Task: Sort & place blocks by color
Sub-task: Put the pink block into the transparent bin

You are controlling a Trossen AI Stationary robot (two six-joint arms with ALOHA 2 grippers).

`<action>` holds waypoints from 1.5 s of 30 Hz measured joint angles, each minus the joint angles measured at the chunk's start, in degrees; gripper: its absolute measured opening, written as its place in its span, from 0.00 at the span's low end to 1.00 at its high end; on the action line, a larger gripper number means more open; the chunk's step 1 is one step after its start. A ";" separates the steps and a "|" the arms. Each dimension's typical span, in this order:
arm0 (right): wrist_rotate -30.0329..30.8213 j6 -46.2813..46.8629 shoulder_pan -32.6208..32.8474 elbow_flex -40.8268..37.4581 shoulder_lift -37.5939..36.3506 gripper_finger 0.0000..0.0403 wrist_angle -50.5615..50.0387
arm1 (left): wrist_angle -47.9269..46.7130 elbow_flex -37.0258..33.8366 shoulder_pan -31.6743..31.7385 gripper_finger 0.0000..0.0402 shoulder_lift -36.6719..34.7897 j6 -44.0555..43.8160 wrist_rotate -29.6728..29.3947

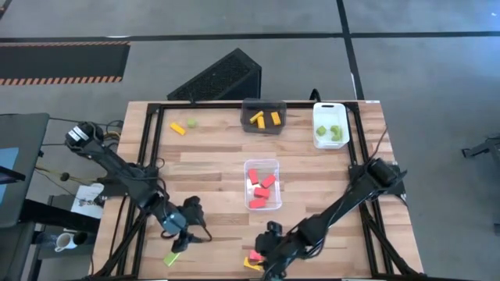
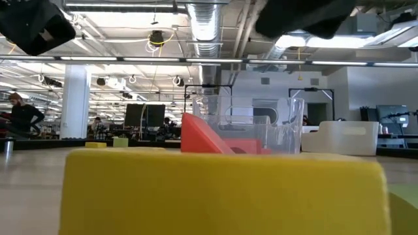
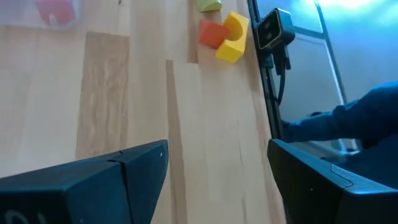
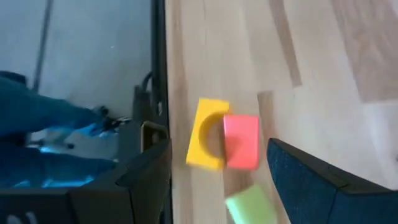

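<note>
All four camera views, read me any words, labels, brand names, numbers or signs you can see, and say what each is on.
No readable text in any view.
The blocks, the bins and the wooden table are unmarked.
The sheet beside the table shows dark marks, too small to read.
The screens in the room behind are too blurred to read.

no readable text, no labels, no brands, no numbers anywhere
</note>
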 joint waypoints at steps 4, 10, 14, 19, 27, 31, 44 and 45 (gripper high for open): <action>3.84 1.75 -0.50 4.43 4.21 0.71 -3.64 | 0.19 -0.05 -1.88 0.64 0.02 3.25 -2.00; 2.74 2.31 -1.49 7.36 8.36 0.71 -4.13 | 0.45 -0.86 -4.00 0.64 0.00 5.49 -4.52; 2.45 4.18 -1.37 7.33 8.88 0.71 -4.00 | 0.55 -1.53 -5.12 0.64 0.00 5.29 -6.37; 2.09 4.93 -1.26 7.33 10.37 0.71 -3.49 | 0.65 -1.55 -5.63 0.64 0.00 5.27 -8.61; 1.97 4.57 -0.84 7.20 13.06 0.71 -2.22 | 0.64 -1.55 -5.63 0.64 0.00 5.68 -10.75; 2.94 4.28 -1.17 7.20 13.06 0.71 -2.80 | 0.67 -1.55 -5.63 0.64 0.00 5.58 -12.53; 3.42 1.66 -2.21 7.19 13.07 0.60 -3.22 | 0.72 -1.55 -5.63 0.64 0.00 4.30 -15.93; 3.42 1.68 -2.24 7.20 13.06 0.56 -3.16 | 0.69 -1.55 -5.61 0.64 0.00 4.15 -16.15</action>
